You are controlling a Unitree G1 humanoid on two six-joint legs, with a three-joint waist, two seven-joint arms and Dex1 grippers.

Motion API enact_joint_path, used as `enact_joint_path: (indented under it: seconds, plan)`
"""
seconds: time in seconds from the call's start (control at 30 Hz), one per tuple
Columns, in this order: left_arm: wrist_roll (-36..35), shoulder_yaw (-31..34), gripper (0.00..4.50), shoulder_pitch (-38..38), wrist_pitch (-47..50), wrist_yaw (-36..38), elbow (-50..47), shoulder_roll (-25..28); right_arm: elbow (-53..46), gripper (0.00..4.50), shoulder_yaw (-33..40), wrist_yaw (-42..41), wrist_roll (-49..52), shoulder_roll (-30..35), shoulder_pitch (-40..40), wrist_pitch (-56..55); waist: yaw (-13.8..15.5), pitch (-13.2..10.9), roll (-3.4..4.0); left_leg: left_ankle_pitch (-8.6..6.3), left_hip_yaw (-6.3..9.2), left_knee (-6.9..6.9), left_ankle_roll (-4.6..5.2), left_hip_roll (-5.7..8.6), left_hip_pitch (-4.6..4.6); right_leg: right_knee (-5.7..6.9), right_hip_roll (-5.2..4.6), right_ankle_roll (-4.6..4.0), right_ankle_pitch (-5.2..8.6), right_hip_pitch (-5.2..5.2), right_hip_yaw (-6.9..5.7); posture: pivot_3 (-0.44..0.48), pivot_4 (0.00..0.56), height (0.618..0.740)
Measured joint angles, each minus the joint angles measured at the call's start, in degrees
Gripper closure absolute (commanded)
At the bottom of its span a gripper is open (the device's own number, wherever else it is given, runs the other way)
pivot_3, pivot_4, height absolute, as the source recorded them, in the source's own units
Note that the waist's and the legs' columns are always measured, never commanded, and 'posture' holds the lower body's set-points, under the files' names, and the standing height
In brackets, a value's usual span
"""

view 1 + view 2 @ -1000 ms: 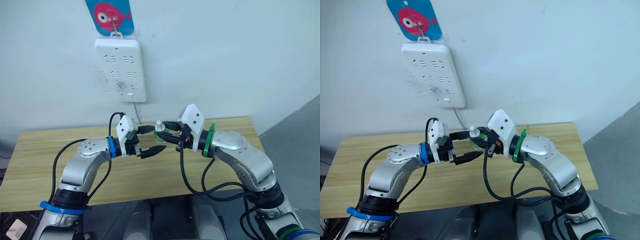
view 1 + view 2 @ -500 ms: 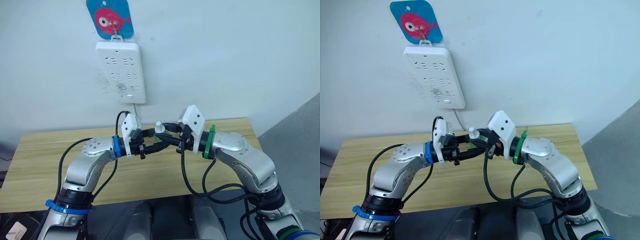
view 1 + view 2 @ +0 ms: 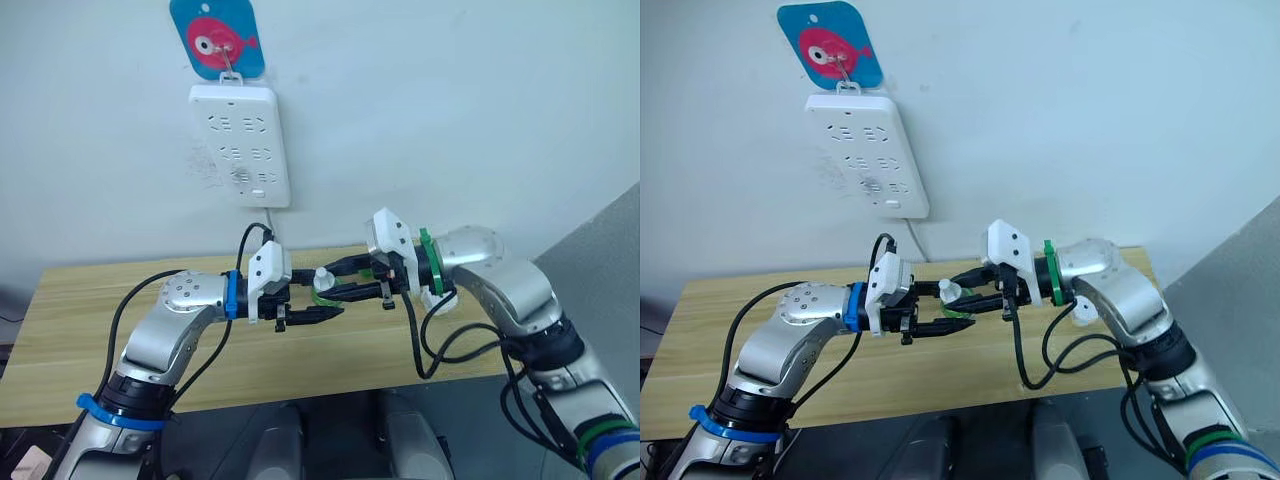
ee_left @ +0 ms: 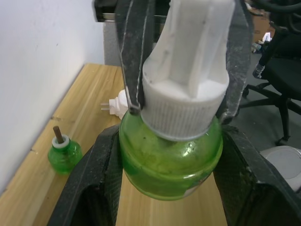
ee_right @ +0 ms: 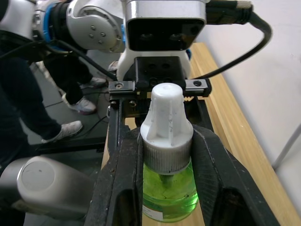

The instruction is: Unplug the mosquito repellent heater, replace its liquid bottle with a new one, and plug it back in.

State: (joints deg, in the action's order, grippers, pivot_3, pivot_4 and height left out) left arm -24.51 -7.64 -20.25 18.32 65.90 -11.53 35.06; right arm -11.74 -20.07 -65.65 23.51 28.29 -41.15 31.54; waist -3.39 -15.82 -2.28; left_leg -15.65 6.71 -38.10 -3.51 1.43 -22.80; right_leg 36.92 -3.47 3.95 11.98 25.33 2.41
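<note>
A green liquid bottle (image 3: pixel 322 287) with a white cap (image 4: pixel 186 89) hangs above the wooden table (image 3: pixel 90 320). My left gripper (image 3: pixel 325 300) is shut on its green body (image 4: pixel 169 162). From the opposite side, my right gripper (image 3: pixel 335 282) is shut around its white cap (image 5: pixel 165 129). The white mosquito repellent heater (image 4: pixel 116 104) lies unplugged on the table with its prongs showing, beneath my right forearm (image 3: pixel 441 298). A second green bottle (image 4: pixel 64 153) with a bare wick stands on the table near the wall.
A white power strip (image 3: pixel 243 140) hangs on the wall under a blue fish hook (image 3: pixel 219 34), its cord running down behind the table. A person's legs (image 5: pixel 33 99) stand beside the table. A black chair (image 4: pixel 282 70) is off the table's end.
My left gripper has moved in and closed on the bottle's body. My right arm's elbow has swung up and out to the right, still holding the cap.
</note>
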Motion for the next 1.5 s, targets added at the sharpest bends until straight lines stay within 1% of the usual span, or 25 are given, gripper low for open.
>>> enact_joint_path:
  seconds: [0.13,0.2,0.23,0.27,0.33,0.4,0.47,0.57,0.67,0.73,0.8,1.0,1.03,1.07,1.17,1.23,1.3,1.37,1.4,1.47,1.5]
  plan:
    - [0.05,-0.17,2.19,-0.01,0.34,-1.16,-1.29,-0.43,-4.98,1.73,2.01,1.66,1.04,0.56,3.27,1.37,0.1,0.01,-0.01,0.0,-0.02,-0.02,0.0,0.01,-0.02,0.02,-0.02,0.0,0.0,0.02,0.03,-0.091,0.198,0.74]
    - [0.33,-0.02,2.19,0.04,0.37,-2.72,-1.36,-0.64,-8.34,1.03,4.06,3.15,2.14,1.92,5.25,2.4,0.13,0.01,0.0,0.0,-0.01,-0.06,0.01,0.01,-0.01,0.06,-0.02,-0.02,-0.01,0.01,0.04,-0.091,0.198,0.74]
    - [0.43,0.17,2.19,0.07,0.39,-3.27,-1.3,-0.85,-9.39,1.03,5.0,3.7,2.41,2.6,5.88,2.78,0.15,0.01,0.0,0.0,-0.01,-0.07,0.01,0.02,-0.01,0.06,-0.02,-0.03,-0.02,0.01,0.03,-0.101,0.2,0.74]
    - [0.69,0.64,2.19,0.07,0.43,-4.86,-1.13,-1.5,-12.22,0.52,7.56,5.88,2.37,4.13,7.74,3.31,0.28,0.04,0.0,-0.01,0.0,-0.09,0.01,0.02,-0.01,0.06,-0.02,-0.03,-0.02,0.0,0.03,-0.105,0.198,0.74]
    - [1.03,0.88,2.19,-0.02,0.45,-6.72,-0.98,-2.14,-16.17,0.05,10.1,9.95,2.02,4.6,11.02,4.16,0.27,0.12,0.0,-0.01,0.0,-0.07,0.01,0.02,0.0,0.06,-0.01,-0.03,-0.02,0.0,0.03,-0.105,0.198,0.74]
    - [1.71,0.92,2.19,-0.07,0.45,-8.49,-0.76,-3.17,-21.39,0.02,10.17,15.95,0.9,3.49,16.13,5.86,0.14,0.2,0.02,0.0,-0.03,-0.06,0.0,0.0,-0.01,0.06,-0.01,-0.03,-0.02,0.03,0.04,-0.118,0.204,0.74]
    - [2.02,0.88,2.19,-0.05,0.46,-9.69,-0.35,-3.98,-24.82,0.02,8.7,22.44,-1.08,0.11,19.89,7.22,0.05,0.24,0.04,0.0,-0.09,-0.08,0.01,0.01,0.01,0.13,-0.01,-0.03,-0.02,0.04,0.1,-0.118,0.204,0.74]
    - [2.11,0.76,2.19,0.08,0.52,-10.58,-0.19,-4.77,-26.62,0.02,4.76,30.94,-5.58,-5.03,21.69,7.81,-0.28,0.4,0.12,0.0,-0.15,-0.08,0.0,-0.02,0.06,0.17,0.01,-0.06,-0.04,0.04,0.14,-0.125,0.204,0.74]
    - [2.1,0.74,2.19,0.85,0.54,-10.9,-0.2,-4.98,-26.0,0.02,2.96,36.39,-8.8,-8.72,21.12,7.82,-0.45,0.58,0.14,0.0,-0.15,-0.08,0.0,-0.01,0.06,0.14,0.01,-0.06,-0.04,0.04,0.14,-0.12,0.2,0.74]
    - [2.1,0.71,2.19,1.58,0.6,-11.22,-0.2,-5.01,-24.88,0.37,1.88,38.64,-10.34,-10.5,20.4,7.73,-0.62,0.79,0.16,0.0,-0.13,-0.06,0.0,-0.01,0.05,0.11,0.01,-0.06,-0.04,0.04,0.13,-0.112,0.198,0.74]
    - [2.1,0.71,2.19,1.81,0.7,-11.36,-0.2,-5.01,-24.22,0.92,1.06,39.3,-11.02,-10.87,20.38,7.63,-0.48,0.91,0.17,0.0,-0.12,-0.06,0.0,0.01,0.04,0.08,0.0,-0.06,-0.04,0.02,0.13,-0.106,0.197,0.74]
    - [2.05,0.72,2.19,2.06,1.31,-11.66,-1.0,-5.01,-23.74,3.14,0.43,38.09,-10.9,-10.39,20.54,6.39,-0.44,1.18,0.17,-0.01,-0.13,-0.06,0.02,-0.02,0.07,0.1,0.03,-0.06,-0.04,0.01,0.13,-0.092,0.197,0.74]
    - [2.04,0.73,2.19,2.1,1.39,-11.68,-1.18,-5.0,-23.74,3.42,0.33,37.76,-10.82,-10.34,20.55,6.22,-0.43,1.2,0.17,-0.01,-0.13,-0.06,0.02,-0.02,0.07,0.1,0.03,-0.06,-0.04,0.01,0.13,-0.088,0.196,0.74]
    - [2.03,0.73,2.19,2.24,1.5,-11.64,-1.37,-5.0,-23.65,3.51,0.35,37.16,-10.69,-10.03,20.54,5.9,-0.42,1.24,0.18,-0.01,-0.13,-0.06,0.02,-0.01,0.07,0.09,0.03,-0.06,-0.04,0.01,0.13,-0.088,0.196,0.74]
    - [1.88,0.66,2.19,2.73,2.53,-11.13,-2.01,-4.77,-21.99,3.51,0.64,33.2,-9.28,-7.77,19.47,4.15,-0.41,1.34,0.17,-0.01,-0.14,-0.06,0.02,-0.01,0.08,0.09,0.03,-0.06,-0.04,-0.01,0.13,-0.088,0.199,0.74]
    - [1.78,0.33,2.19,2.95,2.47,-9.51,-2.45,-3.59,-17.91,3.51,0.77,26.19,-7.48,-4.76,15.91,1.31,-0.48,1.34,0.17,-0.01,-0.17,-0.06,0.03,-0.02,0.14,0.09,0.04,-0.06,-0.04,-0.05,0.14,-0.081,0.198,0.74]
    - [2.15,-0.53,2.19,3.09,0.22,-5.99,-2.93,-0.69,-9.55,3.51,0.15,12.88,-4.22,-0.91,8.7,-3.33,-0.77,1.33,0.18,-0.02,-0.22,-0.03,0.03,-0.05,0.27,0.08,0.08,-0.07,-0.04,-0.14,0.15,-0.071,0.193,0.74]
    - [2.31,-0.75,2.19,3.04,-1.59,-3.84,-3.9,0.33,-4.91,3.51,-0.07,4.18,-2.03,0.62,4.27,-5.8,-0.74,1.38,0.19,-0.02,-0.14,0.03,0.04,-0.14,0.29,0.03,0.16,-0.1,-0.02,-0.19,0.11,-0.062,0.189,0.74]
    - [2.27,-0.89,2.19,3.01,-1.88,-3.25,-4.05,0.42,-3.56,3.51,-0.09,1.6,-1.31,0.88,3.16,-5.94,-0.69,1.39,0.2,-0.03,-0.14,0.04,0.04,-0.14,0.28,0.03,0.17,-0.11,-0.02,-0.18,0.1,-0.061,0.189,0.74]
    - [2.23,-1.29,2.19,3.02,-2.14,-2.33,-4.06,0.42,-2.68,3.51,-0.06,-0.82,-0.17,1.19,2.72,-5.86,-0.66,1.39,0.2,-0.02,-0.15,0.01,0.03,-0.13,0.17,0.03,0.16,-0.11,-0.02,-0.09,0.12,-0.061,0.189,0.74]
    - [2.21,-1.43,2.19,3.03,-2.18,-2.09,-4.06,0.42,-2.6,3.16,-0.05,-1.25,0.09,1.33,2.72,-5.74,-0.65,1.39,0.2,-0.02,-0.16,-0.01,0.03,-0.12,0.16,0.04,0.14,-0.12,-0.02,-0.07,0.14,-0.061,0.189,0.74]
